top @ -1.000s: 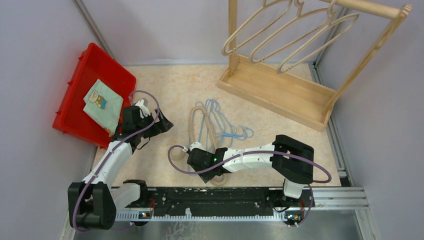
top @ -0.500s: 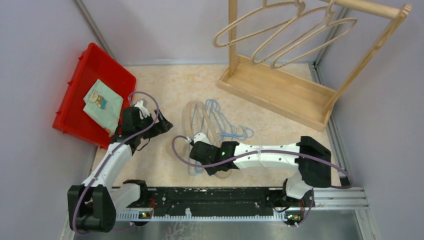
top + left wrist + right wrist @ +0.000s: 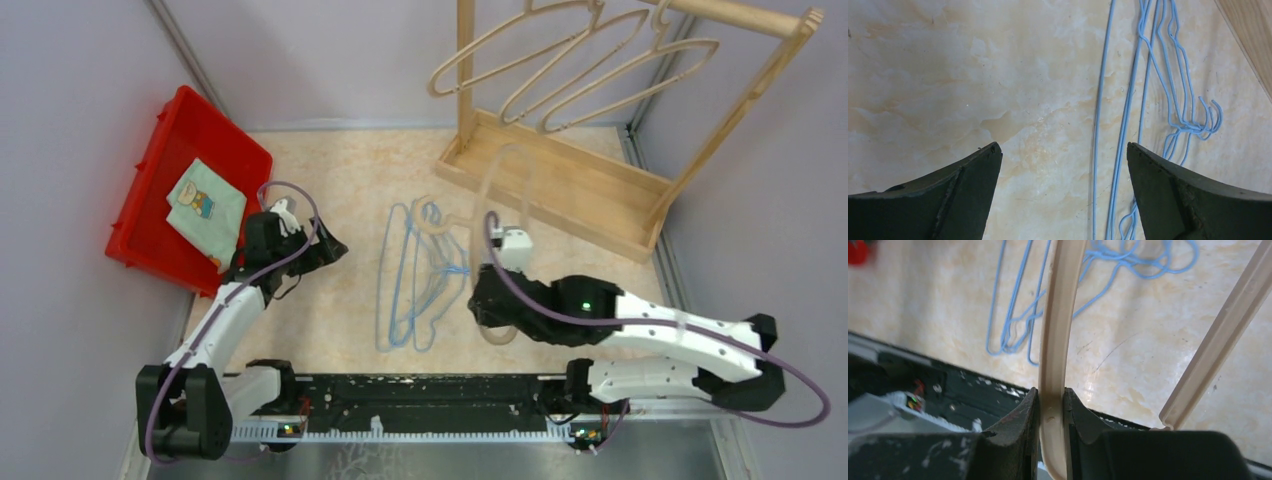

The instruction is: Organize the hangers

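Note:
My right gripper (image 3: 492, 322) (image 3: 1051, 395) is shut on a beige hanger (image 3: 507, 165) (image 3: 1063, 300), held off the table and blurred in the top view. The curved bar of that hanger runs up between the jaws, and its straight bar (image 3: 1218, 340) shows to the right. Several thin blue wire hangers (image 3: 408, 290) (image 3: 1128, 100) (image 3: 1018, 315) lie flat on the table, left of the right gripper. My left gripper (image 3: 325, 250) (image 3: 1063, 150) hangs open over bare table just left of them, holding nothing. Three beige hangers (image 3: 560, 70) hang on the rack's rail.
The wooden rack (image 3: 560, 185) stands at the back right, its base close behind the lifted hanger. A red bin (image 3: 150, 150) with a folded cloth (image 3: 205, 205) sits at the left. Purple walls close in both sides.
The right gripper closed on the beige hanger, then swung right and lifted it off the pile. The blue hangers stayed in about the same place. The hung hangers swayed. The left arm stayed still.

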Controlling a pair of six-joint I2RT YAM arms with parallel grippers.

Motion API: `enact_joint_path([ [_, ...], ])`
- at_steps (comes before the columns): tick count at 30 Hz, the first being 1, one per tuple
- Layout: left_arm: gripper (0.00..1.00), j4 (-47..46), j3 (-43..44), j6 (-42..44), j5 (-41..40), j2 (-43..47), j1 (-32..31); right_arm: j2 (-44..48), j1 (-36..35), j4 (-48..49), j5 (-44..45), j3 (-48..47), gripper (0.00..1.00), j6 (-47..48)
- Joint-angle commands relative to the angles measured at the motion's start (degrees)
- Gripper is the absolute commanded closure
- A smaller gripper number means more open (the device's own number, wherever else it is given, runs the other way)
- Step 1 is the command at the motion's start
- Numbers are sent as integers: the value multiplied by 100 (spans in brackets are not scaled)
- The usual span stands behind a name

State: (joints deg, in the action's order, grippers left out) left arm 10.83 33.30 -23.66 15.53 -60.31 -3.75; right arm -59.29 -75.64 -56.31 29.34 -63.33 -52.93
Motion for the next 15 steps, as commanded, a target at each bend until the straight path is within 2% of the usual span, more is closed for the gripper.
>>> enact_joint_path([
  [1, 0, -253, 278, -54, 292, -199, -2, 859, -8, -981, 1483, -136, 100, -1990],
  [5, 0, -280, 442, -5, 366, -378, -25, 1070, -5, -1752, 1973, -386, 100, -2879],
  [8, 0, -277, 558, 80, 364, -481, -46, 1256, -4, -1986, 2287, -429, 100, -3281],
  [12, 0, -256, 650, 138, 352, -589, -64, 1725, -6, -1720, 2822, -384, 100, -3410],
  [15, 0, -261, 707, 163, 353, -689, -65, 2008, -4, -1206, 3168, -424, 100, -2985],
])
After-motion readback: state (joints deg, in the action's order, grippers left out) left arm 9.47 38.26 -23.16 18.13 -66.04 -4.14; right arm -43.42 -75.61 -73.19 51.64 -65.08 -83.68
